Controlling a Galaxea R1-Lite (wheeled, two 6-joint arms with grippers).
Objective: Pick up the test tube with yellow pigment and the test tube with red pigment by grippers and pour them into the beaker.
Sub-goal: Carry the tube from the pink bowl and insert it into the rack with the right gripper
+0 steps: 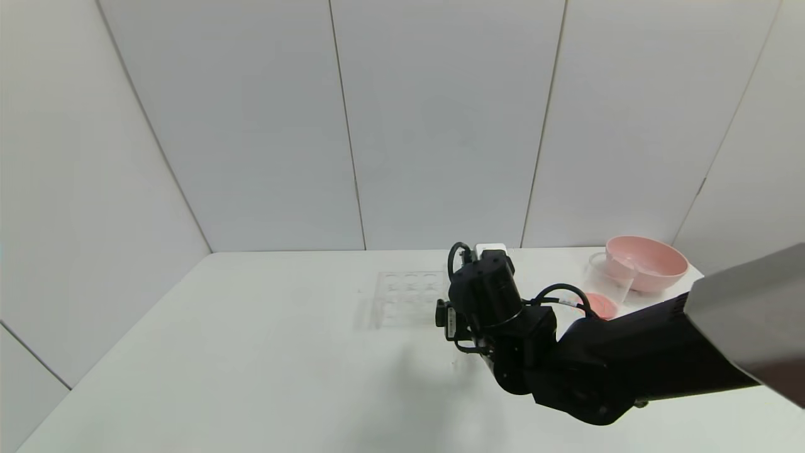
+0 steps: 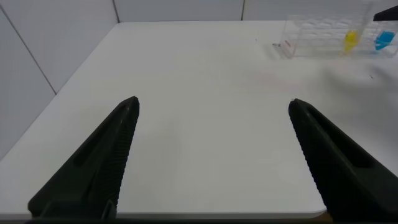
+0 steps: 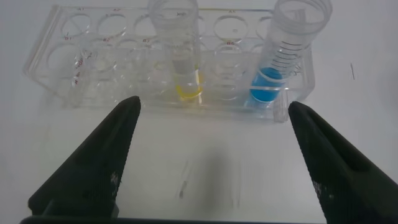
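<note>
Yellow-pigment test tube point(image 3: 181, 59) stands upright in rack point(image 3: 74, 68) on desk point(image 1: 251, 352), straight ahead of our right gripper point(image 3: 211, 155), jaws wide. Blue tube point(image 3: 280, 56) beside it. Left gripper point(image 2: 214, 155) farther off, jaws wide.

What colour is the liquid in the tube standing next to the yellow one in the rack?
Blue, clearest in the right wrist view.

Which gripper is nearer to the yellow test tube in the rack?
Right. The right gripper is open just before the test tube with yellow pigment; the left gripper, also open, sees it far across the table.
</note>
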